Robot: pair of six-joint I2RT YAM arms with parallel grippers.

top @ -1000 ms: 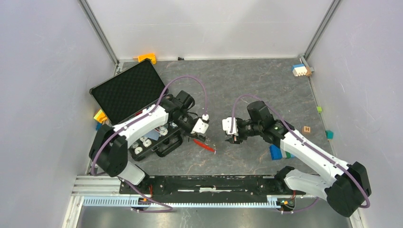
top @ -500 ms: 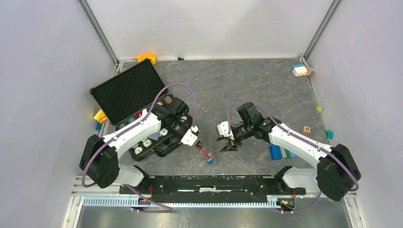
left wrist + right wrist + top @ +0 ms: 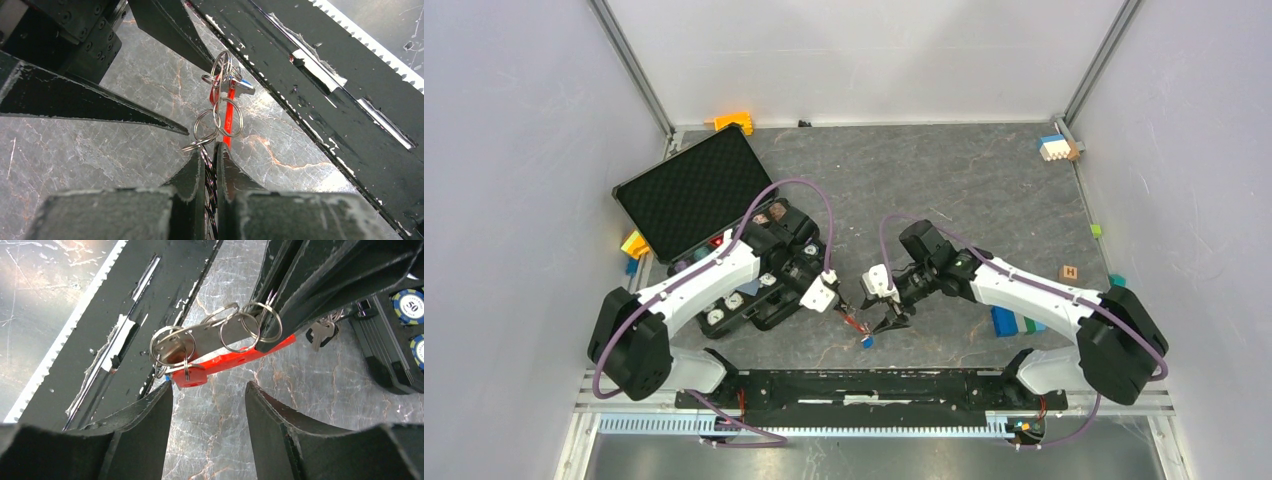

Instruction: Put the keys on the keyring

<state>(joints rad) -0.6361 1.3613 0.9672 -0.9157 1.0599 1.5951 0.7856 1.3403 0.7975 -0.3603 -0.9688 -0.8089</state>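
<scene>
My left gripper [image 3: 832,296] is shut on the braided strap of the keyring [image 3: 854,322] and holds it well above the table. In the left wrist view, the fingertips [image 3: 199,162] pinch the strap, and the metal rings [image 3: 227,117] and long red clip [image 3: 228,112] hang beyond them. A blue key head [image 3: 867,340] hangs at the low end. In the right wrist view, the red clip [image 3: 240,357], the rings [image 3: 240,325] and a small red head [image 3: 192,377] hang ahead. My right gripper [image 3: 890,318] [image 3: 209,387] is open and empty, close beside the keyring's lower end.
An open black case [image 3: 692,190] with poker chips [image 3: 407,305] lies left of the left gripper. A small grey key [image 3: 320,332] shows by the case. The black base rail [image 3: 864,385] runs along the near edge. Blue blocks [image 3: 1004,320] lie to the right.
The right gripper has swung left and down toward the keyring, staying open. The left gripper moved the keyring slightly toward the near edge, then held almost still.
</scene>
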